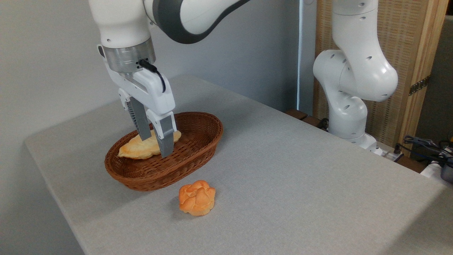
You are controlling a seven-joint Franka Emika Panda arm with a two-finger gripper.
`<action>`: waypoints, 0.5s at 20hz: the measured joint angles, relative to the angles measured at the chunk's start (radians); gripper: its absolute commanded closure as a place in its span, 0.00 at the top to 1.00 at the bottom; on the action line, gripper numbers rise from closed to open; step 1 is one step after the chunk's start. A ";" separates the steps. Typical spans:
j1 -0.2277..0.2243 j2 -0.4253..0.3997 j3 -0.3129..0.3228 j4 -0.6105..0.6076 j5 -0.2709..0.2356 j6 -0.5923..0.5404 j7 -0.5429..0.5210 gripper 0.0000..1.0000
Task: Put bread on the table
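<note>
The bread, a flat pale golden pastry with a ridged top, lies inside the brown wicker basket on the left part of the grey table. My gripper is above the basket and stands open. Both fingers overlap the bread in the picture, and the pastry shows in the gap between them. Whether the fingers touch the bread I cannot tell. The bread's right tip pokes out past the front finger.
A small round orange knotted bun sits on the cloth just in front of the basket. The arm's white base stands at the table's back right edge, with cables and a wooden screen behind it.
</note>
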 measured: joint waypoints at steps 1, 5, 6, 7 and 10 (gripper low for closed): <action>-0.001 0.001 -0.017 -0.006 0.000 0.003 0.001 1.00; -0.002 0.003 -0.078 -0.027 0.000 0.032 0.008 1.00; -0.002 0.003 -0.088 -0.029 0.000 0.036 0.008 1.00; -0.002 0.003 -0.097 -0.032 0.000 0.043 0.009 1.00; -0.002 0.004 -0.122 -0.064 0.000 0.114 0.011 1.00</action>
